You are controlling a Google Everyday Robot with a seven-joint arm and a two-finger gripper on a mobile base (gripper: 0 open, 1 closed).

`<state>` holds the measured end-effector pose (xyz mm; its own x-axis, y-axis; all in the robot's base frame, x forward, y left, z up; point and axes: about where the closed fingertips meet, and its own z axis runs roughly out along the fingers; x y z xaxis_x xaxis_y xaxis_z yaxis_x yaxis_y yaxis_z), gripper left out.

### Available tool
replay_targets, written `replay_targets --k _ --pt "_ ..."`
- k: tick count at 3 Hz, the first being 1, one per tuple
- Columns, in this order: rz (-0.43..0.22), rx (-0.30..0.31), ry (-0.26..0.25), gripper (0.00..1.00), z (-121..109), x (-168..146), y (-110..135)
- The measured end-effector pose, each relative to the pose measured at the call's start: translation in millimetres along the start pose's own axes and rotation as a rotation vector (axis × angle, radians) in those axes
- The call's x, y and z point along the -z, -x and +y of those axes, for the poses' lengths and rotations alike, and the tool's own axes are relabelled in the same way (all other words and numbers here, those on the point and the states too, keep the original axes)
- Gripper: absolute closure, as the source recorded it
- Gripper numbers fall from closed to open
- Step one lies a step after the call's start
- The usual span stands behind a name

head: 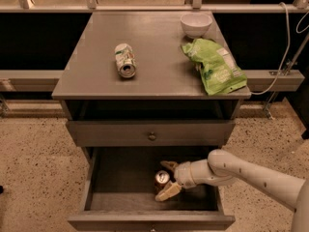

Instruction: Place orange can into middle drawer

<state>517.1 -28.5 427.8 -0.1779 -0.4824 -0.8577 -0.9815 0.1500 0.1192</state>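
Orange can [162,178]: it stands upright on the floor of the middle drawer [120,220], silver top up, right of centre and well apart from the side walls.
Gripper [161,180]: it is inside the drawer at the can. The fingers [167,192] are spread, one behind the can and one in front, and seem wider than the can rather than pinching it.
Arm [251,173]: it reaches in from the right, over the drawer's right wall and in front of the knobbed drawer front [151,133].
Step in hand: judged to be the release and pull-out, since the can already sits in the drawer.
How to do it well: keep the fingers wide and lift straight up until they clear the can's top. Only then draw back to the right, so neither finger tips the can.
Watch for: the near finger looks very close to the can's side. The drawer front behind the gripper leaves the space above it open.
Leave alone: the white-and-green can [125,60], green bag [216,65] and bowl [196,24] on the cabinet top.
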Motion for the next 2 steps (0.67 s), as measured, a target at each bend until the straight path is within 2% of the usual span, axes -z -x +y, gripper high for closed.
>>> replay_targets --k 1,2 --pt "0.01 0.055 -0.013 0.0 0 28 15" --pt "0.013 0.044 -0.022 0.0 -1 82 28"
